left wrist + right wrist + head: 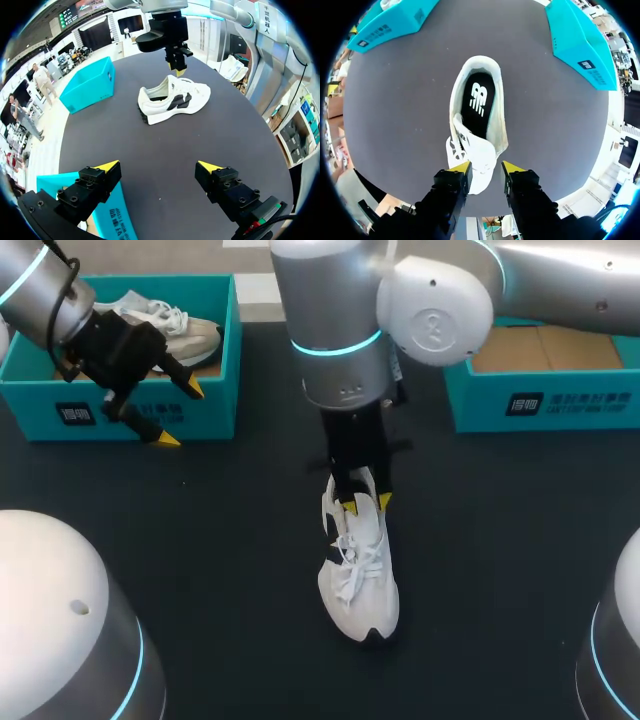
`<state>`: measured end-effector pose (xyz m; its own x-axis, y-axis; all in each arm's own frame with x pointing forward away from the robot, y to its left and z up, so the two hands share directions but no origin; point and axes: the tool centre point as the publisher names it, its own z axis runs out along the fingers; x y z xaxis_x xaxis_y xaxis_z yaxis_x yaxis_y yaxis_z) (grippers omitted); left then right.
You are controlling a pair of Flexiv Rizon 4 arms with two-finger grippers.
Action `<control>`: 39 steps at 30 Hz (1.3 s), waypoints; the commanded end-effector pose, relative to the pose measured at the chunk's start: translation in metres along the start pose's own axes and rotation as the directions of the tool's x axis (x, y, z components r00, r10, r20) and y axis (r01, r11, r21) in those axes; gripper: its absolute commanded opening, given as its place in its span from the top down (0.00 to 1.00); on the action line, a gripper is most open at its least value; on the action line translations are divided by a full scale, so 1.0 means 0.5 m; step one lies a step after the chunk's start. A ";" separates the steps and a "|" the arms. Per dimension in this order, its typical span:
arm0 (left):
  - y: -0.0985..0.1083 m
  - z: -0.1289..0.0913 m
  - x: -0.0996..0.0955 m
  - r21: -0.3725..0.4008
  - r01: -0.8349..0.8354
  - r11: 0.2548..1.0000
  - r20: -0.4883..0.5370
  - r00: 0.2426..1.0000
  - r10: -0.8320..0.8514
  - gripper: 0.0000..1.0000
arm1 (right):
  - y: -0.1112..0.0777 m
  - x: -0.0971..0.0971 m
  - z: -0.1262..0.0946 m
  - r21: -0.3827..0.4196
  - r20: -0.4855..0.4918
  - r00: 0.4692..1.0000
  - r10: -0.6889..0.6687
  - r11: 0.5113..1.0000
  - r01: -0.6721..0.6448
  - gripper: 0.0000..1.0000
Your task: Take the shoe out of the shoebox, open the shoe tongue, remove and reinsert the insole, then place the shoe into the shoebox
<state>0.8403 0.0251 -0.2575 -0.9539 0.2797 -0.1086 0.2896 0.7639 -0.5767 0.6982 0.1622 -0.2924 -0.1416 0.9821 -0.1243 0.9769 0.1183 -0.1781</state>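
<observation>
A white shoe [360,575] lies on the black table [220,560], toe towards the front edge. My right gripper [367,503] hangs straight down over its opening, open a little way, with the raised tongue [476,147] just under its tips. The right wrist view shows the black insole [479,100] lying flat inside the shoe [492,120], ahead of the gripper [486,167]. My left gripper [180,415] hovers wide open and empty at the front wall of the left teal shoebox [120,410]. From the left wrist, its own gripper [159,167] faces the shoe [172,97] and my right gripper [176,67] across the table.
The left shoebox holds a second, beige and white shoe [175,325]. Another teal box [540,390] with a brown cardboard floor stands at the back right. The robot's white bases [60,630] fill the front corners.
</observation>
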 end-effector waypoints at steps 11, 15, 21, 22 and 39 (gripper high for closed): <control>-0.001 0.000 0.002 -0.003 0.000 1.000 0.000 1.000 0.000 0.00 | 0.042 0.006 0.018 -0.025 -0.029 0.999 -0.022 0.999 0.021 0.70; -0.001 0.000 0.002 -0.003 0.000 1.000 0.000 1.000 0.000 0.00 | 0.046 0.011 0.022 -0.026 -0.016 0.999 -0.032 0.999 0.031 0.70; -0.001 0.000 0.002 -0.003 0.000 1.000 0.000 1.000 0.000 0.00 | 0.037 -0.025 0.004 -0.040 -0.003 1.000 0.012 0.999 -0.013 0.71; -0.001 0.000 0.002 -0.003 0.000 1.000 0.000 1.000 0.000 0.00 | 0.034 -0.026 -0.001 -0.040 -0.009 1.000 0.017 0.999 -0.017 0.72; -0.001 0.000 0.002 -0.003 0.000 1.000 0.000 1.000 0.000 0.00 | -0.015 0.011 0.028 0.012 -0.058 0.998 0.034 0.999 -0.033 0.78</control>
<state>0.8403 0.0252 -0.2575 -0.9540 0.2796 -0.1086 0.2896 0.7639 -0.5767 0.6874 0.1670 -0.2991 -0.0997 0.9914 -0.0846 0.9792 0.0826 -0.1852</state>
